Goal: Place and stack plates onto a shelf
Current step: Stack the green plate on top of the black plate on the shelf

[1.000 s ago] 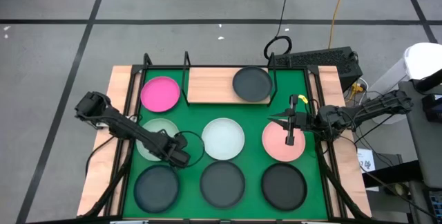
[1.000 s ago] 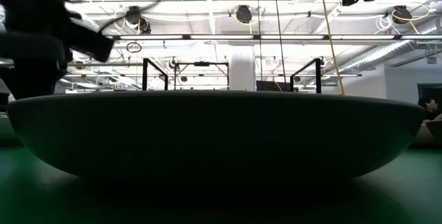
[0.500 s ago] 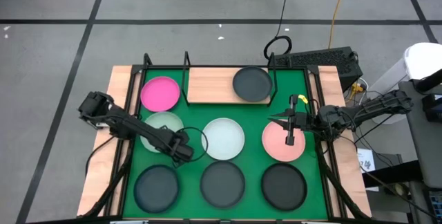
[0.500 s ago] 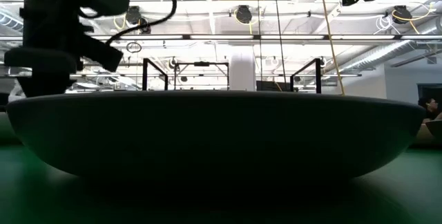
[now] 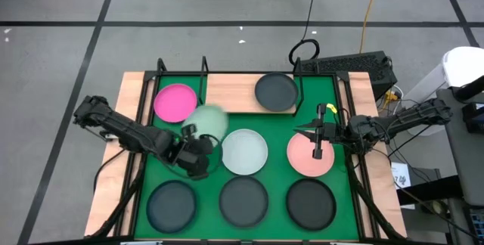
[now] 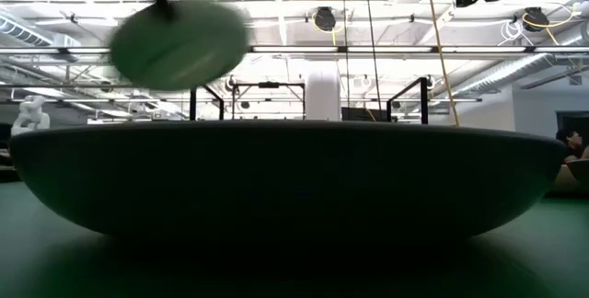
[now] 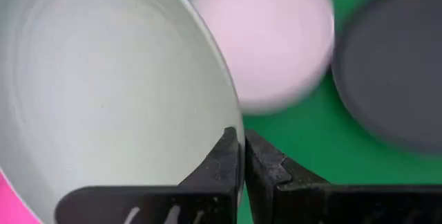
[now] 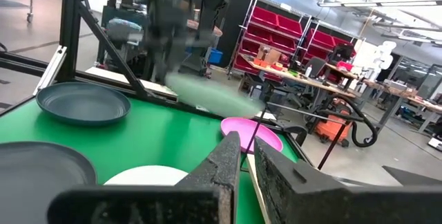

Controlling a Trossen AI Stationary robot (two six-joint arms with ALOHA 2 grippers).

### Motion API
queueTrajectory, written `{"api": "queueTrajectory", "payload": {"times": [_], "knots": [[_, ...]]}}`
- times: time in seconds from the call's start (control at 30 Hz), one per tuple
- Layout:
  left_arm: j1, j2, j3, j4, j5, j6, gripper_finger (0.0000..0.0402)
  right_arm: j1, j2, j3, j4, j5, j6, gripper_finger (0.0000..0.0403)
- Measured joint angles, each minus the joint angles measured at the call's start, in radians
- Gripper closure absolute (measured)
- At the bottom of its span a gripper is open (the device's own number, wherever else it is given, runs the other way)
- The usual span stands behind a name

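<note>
A pale green plate (image 5: 206,122) hangs in the air over the green mat (image 5: 278,175), with my left gripper (image 7: 242,138) shut on it; it shows blurred and high in the low view (image 6: 179,42). The shelf (image 5: 231,94), a light-wood board at the far edge, carries one dark plate (image 5: 276,91). A hot pink plate (image 5: 175,101), a white plate (image 5: 243,152), a salmon plate (image 5: 310,156) and three dark plates (image 5: 243,200) lie flat on the mat. My right gripper (image 5: 318,145) hovers shut over the salmon plate, holding nothing. My left gripper pinches the pale green plate's rim (image 7: 233,122) between its two fingers, one finger (image 7: 224,163) on the inner face and one on the outer. In the high view the fingers hold the plate's near edge (image 5: 198,134). The plate is lifted clear of the mat and tilted.
Black frame posts (image 5: 160,67) stand at the far edge beside the shelf. A dark plate (image 6: 294,178) close to the low camera fills that view. Bare green mat lies where the pale green plate lay (image 5: 168,154). A dark box (image 5: 355,65) and cables sit beyond the far right corner.
My left gripper has risen, carrying the pale green plate up and toward the far right. The plate lay flat on the mat half a second ago and now hangs clear and tilted.
</note>
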Motion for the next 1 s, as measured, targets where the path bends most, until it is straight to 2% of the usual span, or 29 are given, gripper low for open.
{"api": "queueTrajectory", "payload": {"times": [0.1,0.23,0.37,0.47,0.63,0.87,1.0], "knots": [[0.046,0.014,0.061,0.028,-0.138,0.243,0.0393,0.0,0.0,0.0,0.003,0.001,0.0,0.0373],[0.175,0.022,0.081,0.201,-0.153,0.582,0.0393,0.0,0.0,0.0,0.031,0.001,0.005,0.0373],[0.331,0.054,0.081,0.403,-0.04,0.869,0.0393,0.0,-0.009,0.0,0.044,0.002,0.012,0.0373],[0.438,0.099,0.08,0.535,0.07,1.01,0.0393,0.0,-0.02,0.0,0.045,0.002,0.023,0.0373],[0.556,0.209,0.08,0.659,0.202,1.163,0.0393,0.0,-0.033,0.0,0.037,0.002,0.026,0.0373],[0.62,0.368,0.079,0.839,0.292,1.294,0.0393,0.0,-0.043,0.0,0.034,0.003,0.026,0.0373],[0.633,0.434,0.079,0.904,0.31,1.347,0.0393,0.0,-0.043,0.0,0.031,0.003,0.026,0.0373]]}}
